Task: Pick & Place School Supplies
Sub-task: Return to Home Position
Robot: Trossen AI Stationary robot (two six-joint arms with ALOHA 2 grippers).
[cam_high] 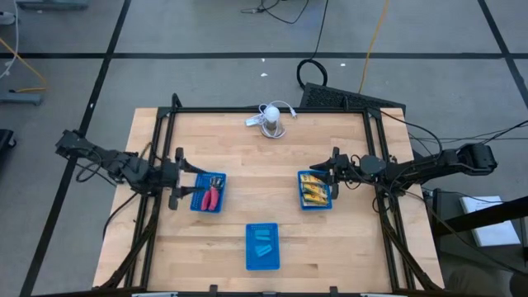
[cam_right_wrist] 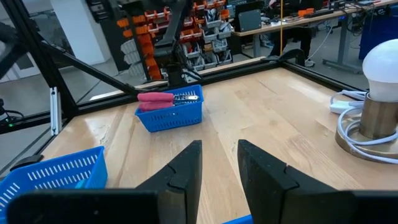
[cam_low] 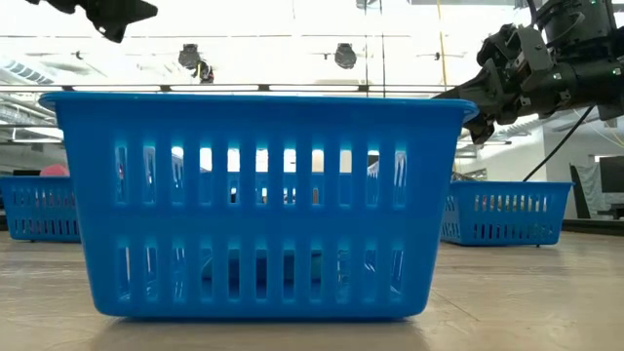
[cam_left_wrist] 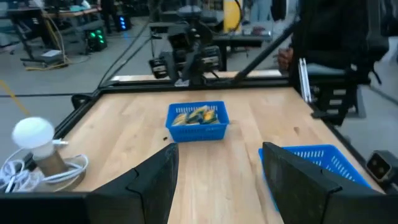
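Beside the table's left edge: left gripper [cam_high: 181,179] hung wide open and empty, at the outer side of the left bin [cam_high: 221,177], which held the red-handled pliers [cam_high: 212,196]. Near the right edge: right gripper [cam_high: 332,172], fingers slightly parted, held nothing, by the outer side of the right bin [cam_high: 302,203] with the yellow boxes [cam_high: 314,190]. Blue blocks [cam_high: 263,241] lay in a third bin [cam_high: 262,266] by the near edge. One kind per bin, so sorting looked finished and both arms free to go home.
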